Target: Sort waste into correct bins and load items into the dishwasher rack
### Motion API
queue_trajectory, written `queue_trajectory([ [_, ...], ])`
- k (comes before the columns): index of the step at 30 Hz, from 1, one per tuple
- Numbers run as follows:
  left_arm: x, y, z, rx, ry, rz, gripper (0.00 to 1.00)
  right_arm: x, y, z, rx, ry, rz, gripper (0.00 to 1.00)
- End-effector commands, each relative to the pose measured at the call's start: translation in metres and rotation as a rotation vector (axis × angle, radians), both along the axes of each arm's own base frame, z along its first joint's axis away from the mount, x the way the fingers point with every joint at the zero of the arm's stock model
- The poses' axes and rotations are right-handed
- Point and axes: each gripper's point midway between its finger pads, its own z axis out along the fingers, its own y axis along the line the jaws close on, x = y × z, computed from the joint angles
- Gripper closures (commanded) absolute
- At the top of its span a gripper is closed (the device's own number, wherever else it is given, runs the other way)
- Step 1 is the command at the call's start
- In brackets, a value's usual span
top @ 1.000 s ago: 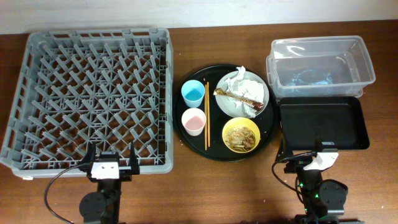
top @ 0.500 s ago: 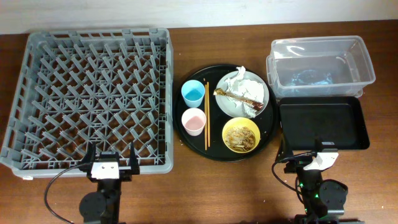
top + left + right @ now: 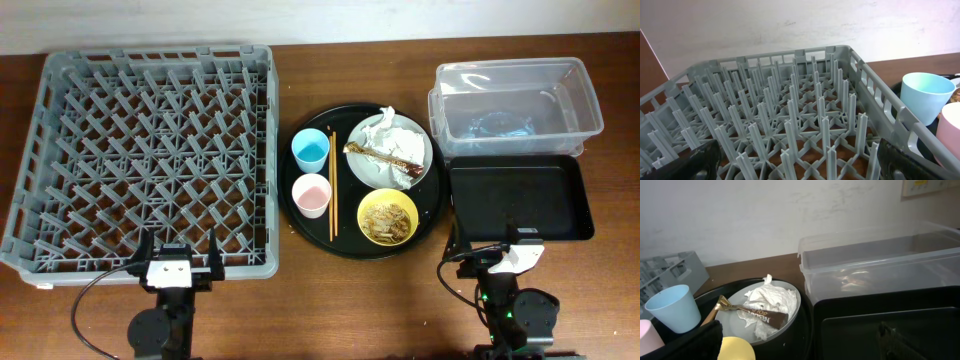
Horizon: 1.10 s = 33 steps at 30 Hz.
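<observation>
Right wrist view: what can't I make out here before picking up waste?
- yellow bowl: cut off by the bottom edge, inside unseen.
- pink cup: only a sliver at the left edge.
- clear tub: contents blurred through its cloudy wall.

We're looking down on a dark brown, wood-grained counter (image 3: 330,310), its grain running from the left edge to the right edge. About midway between those two edges sits a large round black tray (image 3: 350,247), flat on the counter, with a low raised rim and a slight sheen. Beyond the far edge we've got a white wall (image 3: 320,18), which looks a little scuffed in the wrist views. High on that wall, above the far right corner, we catch the bottom of a switch panel with a yellow label.
</observation>
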Motion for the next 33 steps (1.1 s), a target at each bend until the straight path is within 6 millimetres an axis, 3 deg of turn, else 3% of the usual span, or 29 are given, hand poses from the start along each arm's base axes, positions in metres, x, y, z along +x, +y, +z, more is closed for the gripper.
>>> queue_trajectory([
  [1,0.0,0.0,-0.001,0.017,0.001,0.003,0.01,0.0,0.0,-0.003,-0.011,0.006,-0.001,0.02],
  [23,-0.001,0.007,-0.002,0.042,0.004,0.042,0.01,0.0,0.0,-0.002,-0.011,0.0,-0.001,0.02],
  [28,0.0,-0.007,0.011,0.033,-0.048,-0.04,0.01,0.0,0.006,0.033,-0.016,-0.142,0.032,0.01],
  [33,-0.002,-0.014,0.039,0.04,-0.132,-0.076,0.01,-0.004,0.014,0.053,-0.021,-0.193,0.079,0.01],
])
